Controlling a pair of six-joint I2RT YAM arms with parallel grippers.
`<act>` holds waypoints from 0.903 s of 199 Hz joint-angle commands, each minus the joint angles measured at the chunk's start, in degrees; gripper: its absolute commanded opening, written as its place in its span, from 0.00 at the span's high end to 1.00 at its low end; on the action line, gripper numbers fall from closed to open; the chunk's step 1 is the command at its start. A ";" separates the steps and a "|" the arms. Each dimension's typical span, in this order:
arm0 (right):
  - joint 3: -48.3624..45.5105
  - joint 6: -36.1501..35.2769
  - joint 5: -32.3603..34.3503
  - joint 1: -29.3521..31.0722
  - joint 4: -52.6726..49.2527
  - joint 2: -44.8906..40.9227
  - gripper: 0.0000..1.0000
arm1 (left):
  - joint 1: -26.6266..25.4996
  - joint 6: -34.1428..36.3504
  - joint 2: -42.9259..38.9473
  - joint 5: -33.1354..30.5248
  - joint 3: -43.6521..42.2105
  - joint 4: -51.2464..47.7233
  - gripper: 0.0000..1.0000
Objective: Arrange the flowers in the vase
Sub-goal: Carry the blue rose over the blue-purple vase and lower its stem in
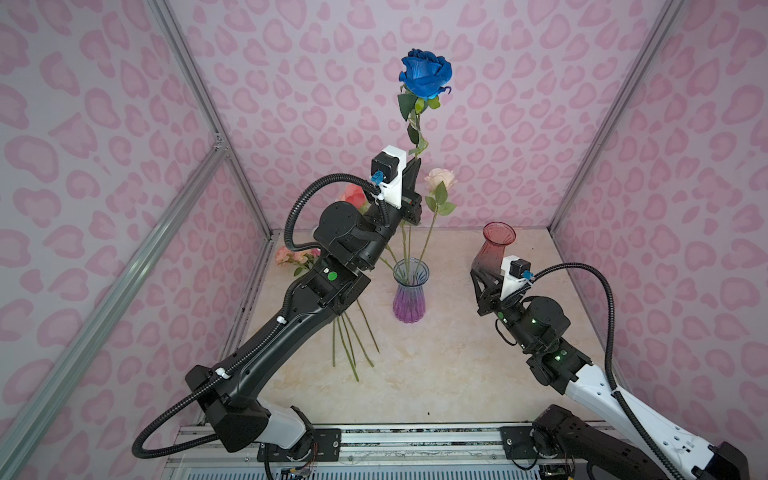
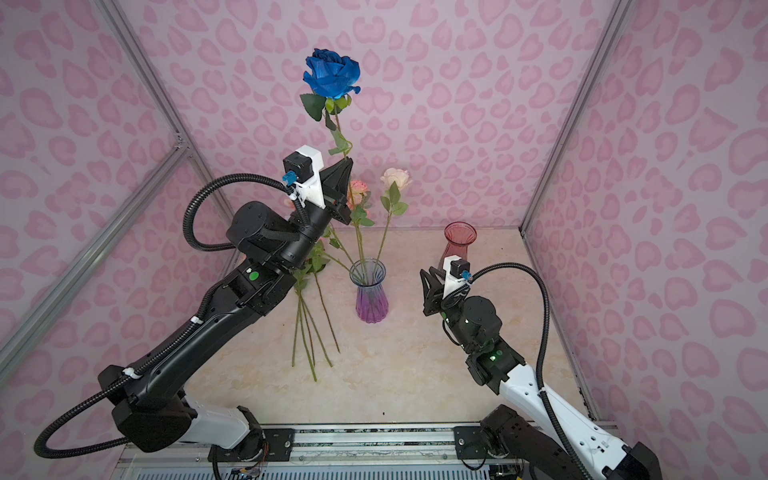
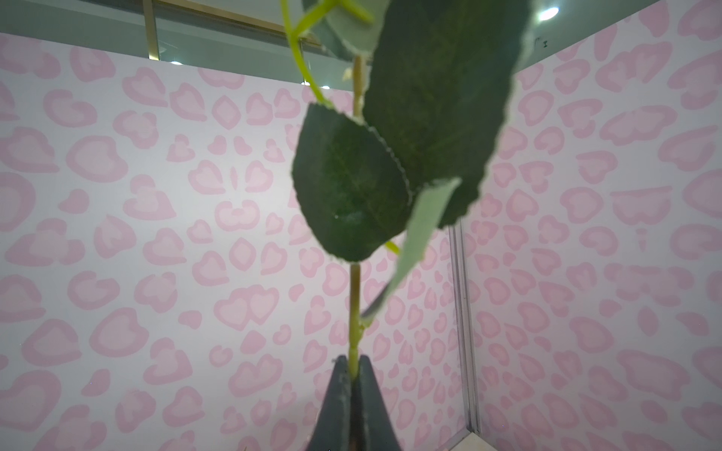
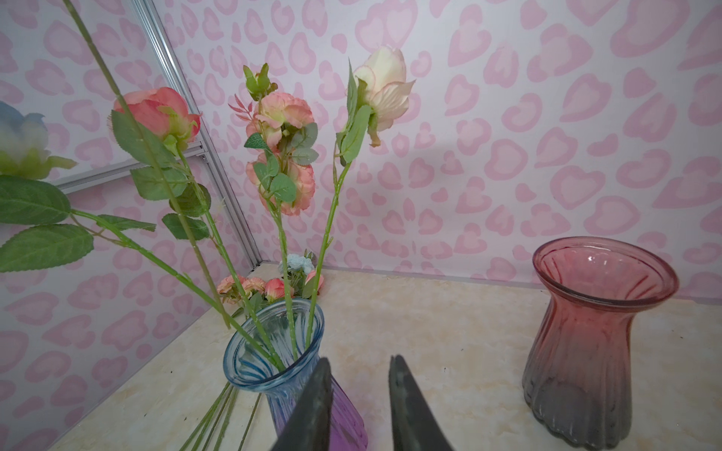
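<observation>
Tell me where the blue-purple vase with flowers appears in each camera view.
Both top views: the blue-purple vase stands near the picture's centre.
Left wrist: not in it; only the dark blue rose, stem and leaves.
Right wrist: the blue-purple vase, just beyond the right hand, partly hidden by it.
Shared landmark: the red vase, apart from it; absent from the left wrist.

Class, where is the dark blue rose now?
In both top views the dark blue rose is held high near the middle, its stem pinched in the shut left claw, above the flowers in the blue-purple vase.
</observation>
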 commanded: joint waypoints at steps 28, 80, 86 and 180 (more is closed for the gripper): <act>-1.38 0.74 -1.33 -0.82 1.77 -1.60 0.73 | 0.21 0.59 1.03 -4.15 -8.32 10.08 0.97; -2.31 0.99 -1.43 -1.37 1.18 -2.40 0.72 | 0.51 -4.46 0.80 -7.28 -18.19 13.62 0.97; -2.42 1.09 -1.48 -1.38 1.24 -2.37 0.73 | 0.48 -4.90 0.99 -7.86 -19.50 13.37 0.97; -3.25 1.62 -1.66 -1.41 0.96 -3.09 0.72 | 0.52 -11.73 1.92 -10.76 -26.05 8.96 0.84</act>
